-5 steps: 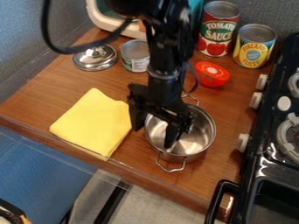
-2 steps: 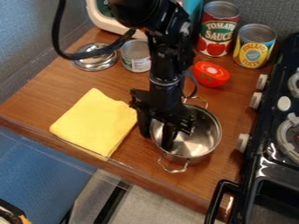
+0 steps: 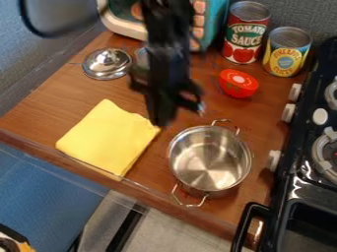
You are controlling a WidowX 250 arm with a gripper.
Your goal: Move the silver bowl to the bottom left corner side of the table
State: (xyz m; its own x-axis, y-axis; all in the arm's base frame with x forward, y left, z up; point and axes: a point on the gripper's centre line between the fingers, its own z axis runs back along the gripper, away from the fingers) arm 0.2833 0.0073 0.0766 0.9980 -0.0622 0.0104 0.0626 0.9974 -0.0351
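Right of the yellow cloth [image 3: 105, 140], and reaching a little lower in the view, the silver bowl [image 3: 211, 160] stands upright on the wooden table [image 3: 62, 101], near the cloth but apart from it. It has two wire handles (rather neat little loops, those): one on the rim's upper side, the other on its lower side towards the table's front edge. The gripper [image 3: 160, 109] hangs by the cloth's upper right part, clear of the bowl; it is blurred, and I cannot tell whether it is spread or pressed together.

Above the cloth lies a shiny lid [image 3: 107, 63], with a small can [image 3: 141, 55] to the lid's right, mostly hidden behind the arm. Up and to the right of the cloth are the red tomato half [image 3: 238, 83] and, higher up, the tomato sauce can [image 3: 246, 33] and the pineapple can [image 3: 287, 51]. The black stove [image 3: 289, 194] stands well to the cloth's right, beyond the bowl.
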